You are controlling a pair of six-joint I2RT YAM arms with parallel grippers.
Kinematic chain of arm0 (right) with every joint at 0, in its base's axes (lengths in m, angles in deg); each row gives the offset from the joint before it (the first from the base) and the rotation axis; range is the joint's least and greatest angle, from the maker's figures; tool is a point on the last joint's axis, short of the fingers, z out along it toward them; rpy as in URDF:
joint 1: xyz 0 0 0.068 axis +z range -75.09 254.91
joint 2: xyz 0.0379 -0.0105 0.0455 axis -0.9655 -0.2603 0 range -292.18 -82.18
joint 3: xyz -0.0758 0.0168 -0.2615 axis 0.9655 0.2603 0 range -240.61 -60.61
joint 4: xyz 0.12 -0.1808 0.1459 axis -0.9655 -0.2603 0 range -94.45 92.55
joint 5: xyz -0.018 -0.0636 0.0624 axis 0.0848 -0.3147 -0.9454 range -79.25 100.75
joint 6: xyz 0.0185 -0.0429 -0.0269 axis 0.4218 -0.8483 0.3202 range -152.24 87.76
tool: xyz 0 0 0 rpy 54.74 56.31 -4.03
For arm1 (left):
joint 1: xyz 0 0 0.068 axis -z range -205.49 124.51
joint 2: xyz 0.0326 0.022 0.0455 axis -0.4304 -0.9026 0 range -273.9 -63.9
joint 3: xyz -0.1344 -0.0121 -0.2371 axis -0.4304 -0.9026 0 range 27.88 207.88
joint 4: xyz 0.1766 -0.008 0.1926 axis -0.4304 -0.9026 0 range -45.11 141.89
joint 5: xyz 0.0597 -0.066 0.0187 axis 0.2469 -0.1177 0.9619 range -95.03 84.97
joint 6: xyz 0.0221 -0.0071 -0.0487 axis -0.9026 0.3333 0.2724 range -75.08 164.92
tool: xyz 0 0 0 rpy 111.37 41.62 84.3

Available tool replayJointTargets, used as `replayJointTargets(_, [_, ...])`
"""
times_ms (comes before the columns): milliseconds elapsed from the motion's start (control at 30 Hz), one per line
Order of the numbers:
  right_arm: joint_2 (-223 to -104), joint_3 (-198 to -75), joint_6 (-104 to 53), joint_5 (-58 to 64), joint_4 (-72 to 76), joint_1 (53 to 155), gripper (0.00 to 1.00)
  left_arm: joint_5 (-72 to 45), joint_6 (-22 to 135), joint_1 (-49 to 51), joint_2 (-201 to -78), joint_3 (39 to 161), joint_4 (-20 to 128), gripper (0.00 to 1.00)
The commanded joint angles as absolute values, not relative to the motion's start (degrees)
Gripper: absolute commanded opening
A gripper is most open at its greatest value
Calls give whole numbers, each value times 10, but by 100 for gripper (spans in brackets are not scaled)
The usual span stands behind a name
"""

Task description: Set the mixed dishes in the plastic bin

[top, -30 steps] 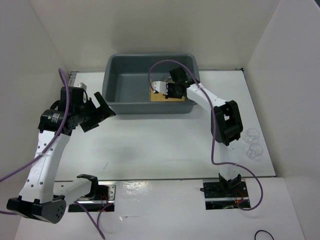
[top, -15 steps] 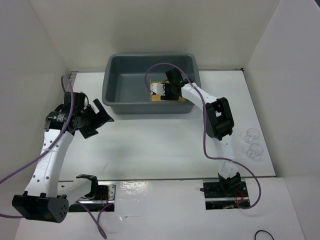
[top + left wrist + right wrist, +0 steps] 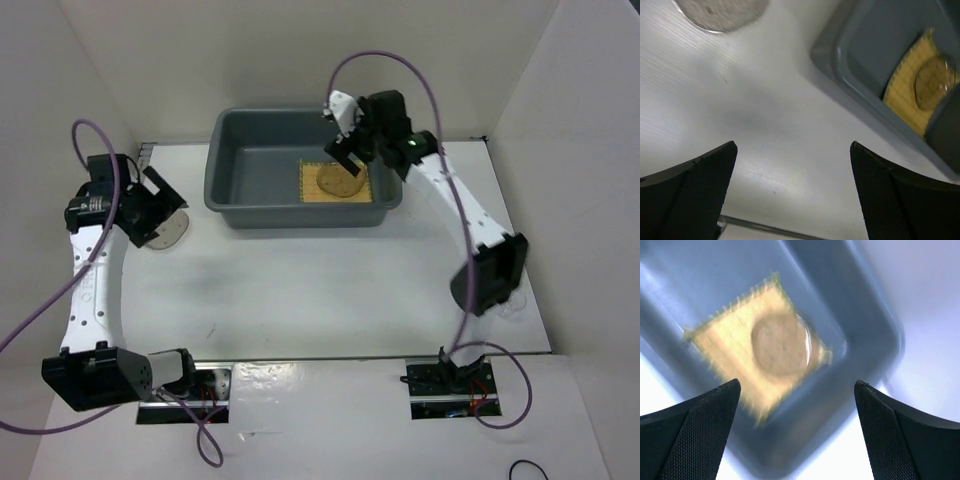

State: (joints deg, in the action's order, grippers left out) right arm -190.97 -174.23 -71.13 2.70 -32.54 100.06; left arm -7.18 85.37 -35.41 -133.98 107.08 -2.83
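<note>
Yellow woven mat (image 3: 311, 191), brownish plate (image 3: 338, 181) atop, lies in grey bin (image 3: 216, 178); left end effector (image 3: 792, 146) and right end effector (image 3: 796, 385) gape.

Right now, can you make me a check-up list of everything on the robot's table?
Surface: white table, no spills seen.
Job's things: grey plastic bin holds a yellow bamboo mat with a brownish plate on it; a second plate lies on the table at the left.
Other things: clear glassware at the table's right edge.
Grippers: left gripper, jaws open, near the second plate; right gripper, jaws open and empty, above the bin.
Cables: purple cables loop off both arms.
Surroundings: white walls on three sides.
</note>
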Motion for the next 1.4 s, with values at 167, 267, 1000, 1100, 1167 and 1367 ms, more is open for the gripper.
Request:
replayJointTargets(167, [-1615,-1278,-591,273,-254,985,99,-81,1012,-487,-1341,924,57,100])
replayJointTargets(267, [-1563,-1223,-555,307,-265,999,99,-64,1072,-492,-1336,871,105,100])
replayJointTargets(1000, [-1482,-1082,-482,242,-265,1007,99,-28,1205,-541,-1546,855,328,100])
replayJointTargets(1100, [-1482,-1082,-495,223,-265,1007,99,-22,1213,-541,-1552,838,342,94])
replayJointTargets(1167, [-1482,-1082,-495,216,-265,1012,99,-22,1221,-541,-1560,826,359,89])
replayJointTargets(1367, [-1487,-1082,-495,211,-265,1012,97,-72,1214,-536,-1616,819,396,72])
